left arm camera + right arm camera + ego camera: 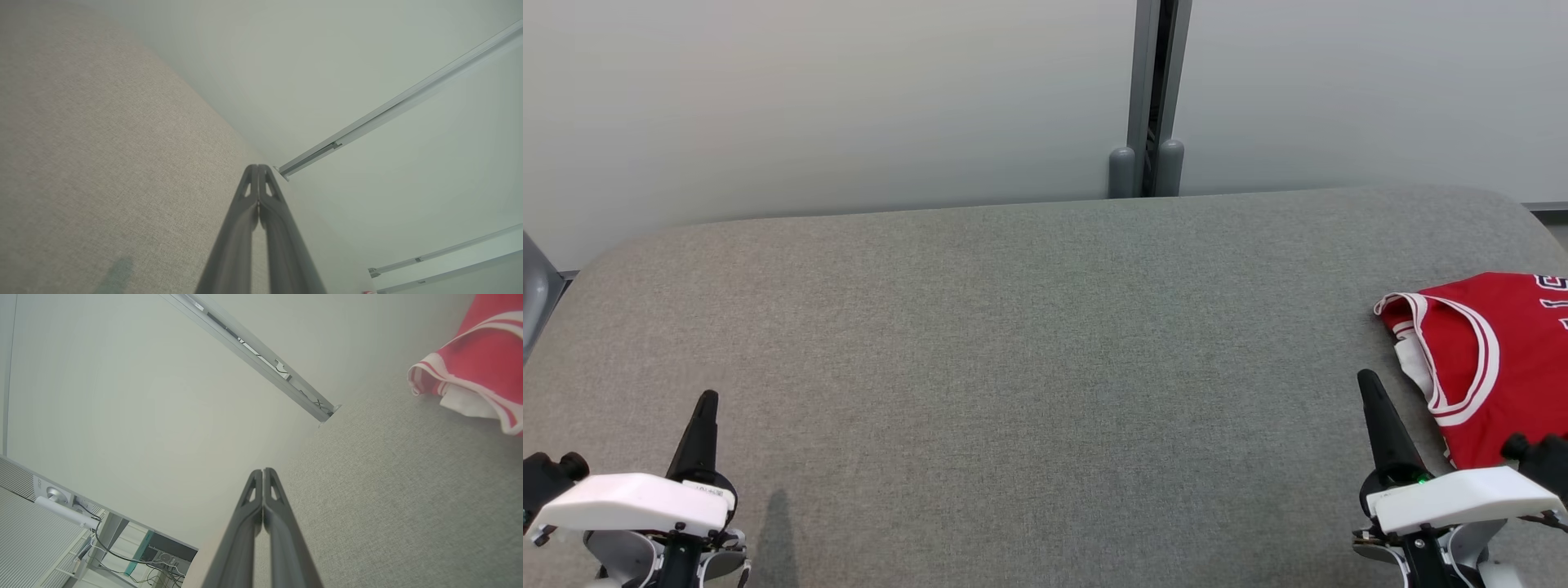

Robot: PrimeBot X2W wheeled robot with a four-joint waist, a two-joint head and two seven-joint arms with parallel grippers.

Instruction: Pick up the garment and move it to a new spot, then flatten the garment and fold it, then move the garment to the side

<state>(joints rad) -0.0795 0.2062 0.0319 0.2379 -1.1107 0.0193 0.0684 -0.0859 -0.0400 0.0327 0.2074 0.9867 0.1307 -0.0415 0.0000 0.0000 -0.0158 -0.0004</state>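
Both grippers closed tight, empty.
We note the left gripper [710, 400] and right gripper [1365, 377] well above the grey table [1045, 343], open surface between them. The red garment [1503, 367] lies just beside the right gripper, cut off at the picture's edge.

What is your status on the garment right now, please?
Left gripper shut, empty. Right gripper shut, empty, beside the red jersey, not touching. Jersey lies on the grey table, far right, partly out of frame. Nothing between.
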